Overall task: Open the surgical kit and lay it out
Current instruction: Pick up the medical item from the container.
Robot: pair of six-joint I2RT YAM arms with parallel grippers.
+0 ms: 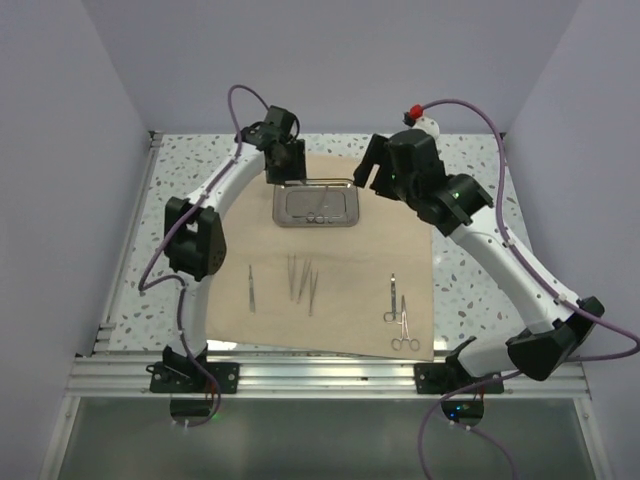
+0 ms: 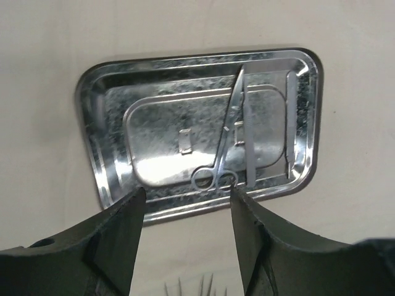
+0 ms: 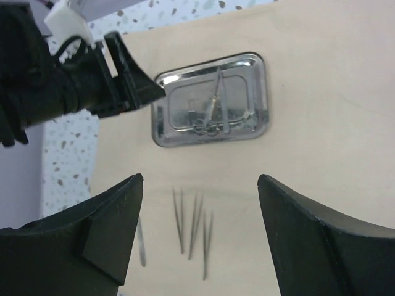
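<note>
From above, my left end effector (image 1: 285,165) hangs over the far edge of the small shiny steel tray (image 1: 316,225). The tray sits on the tan cloth wrap (image 1: 340,260), which is spread flat on the speckled counter (image 1: 130,300). My right end effector (image 1: 365,172) is near the tray's right end.

In my left wrist view, my fingers (image 2: 120,234) are spread with nothing between them. The ring-handled steel forceps (image 2: 225,145) lie in the tray, rings nearest my fingertips. I think I should come straight down, one finger each side of the thin shaft, and squeeze gently so it cannot slip.

In my right wrist view, that end effector is spread and empty too. The tray lies ahead of it, apart.
</note>
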